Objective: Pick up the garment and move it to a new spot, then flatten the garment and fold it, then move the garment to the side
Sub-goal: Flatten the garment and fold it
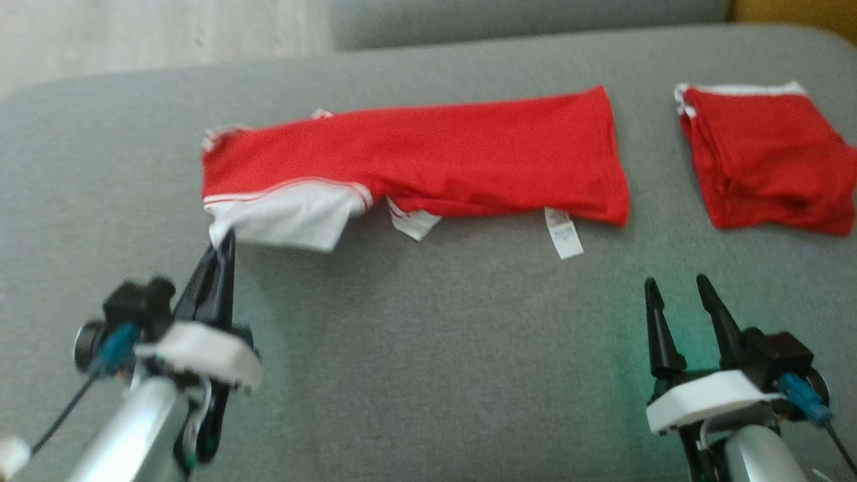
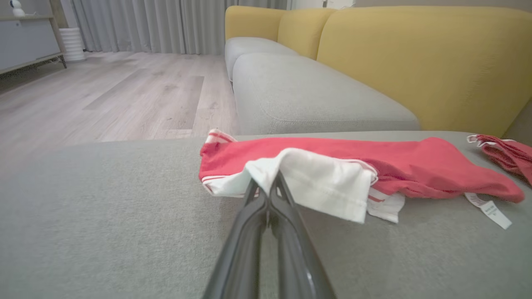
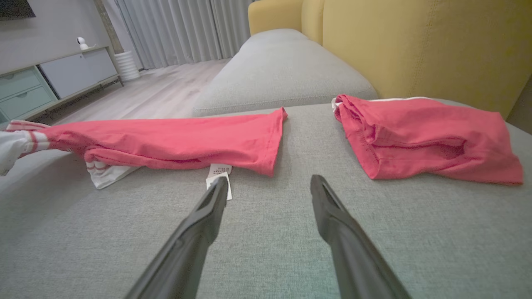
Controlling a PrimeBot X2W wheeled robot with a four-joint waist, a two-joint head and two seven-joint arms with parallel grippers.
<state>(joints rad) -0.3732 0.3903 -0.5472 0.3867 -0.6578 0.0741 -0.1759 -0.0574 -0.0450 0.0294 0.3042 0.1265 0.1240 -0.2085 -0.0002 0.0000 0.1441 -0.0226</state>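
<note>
A red garment (image 1: 428,157) with white sleeves lies folded into a long strip across the grey cushion (image 1: 435,348). My left gripper (image 1: 224,244) is shut on the near corner of its white sleeve (image 1: 288,217); in the left wrist view the closed fingertips pinch that sleeve (image 2: 316,182) and lift its edge a little. My right gripper (image 1: 676,291) hovers open over bare cushion, below the gap between the two red pieces. In the right wrist view the right gripper (image 3: 270,187) points at that gap, with the garment (image 3: 174,141) and its white label (image 3: 220,172) to the left.
A second red garment (image 1: 770,157), folded, lies at the far right of the cushion; the same folded garment (image 3: 424,137) appears in the right wrist view. Yellow sofa backrests (image 2: 415,58) rise behind. Wooden floor (image 2: 104,91) lies beyond the cushion's far left edge.
</note>
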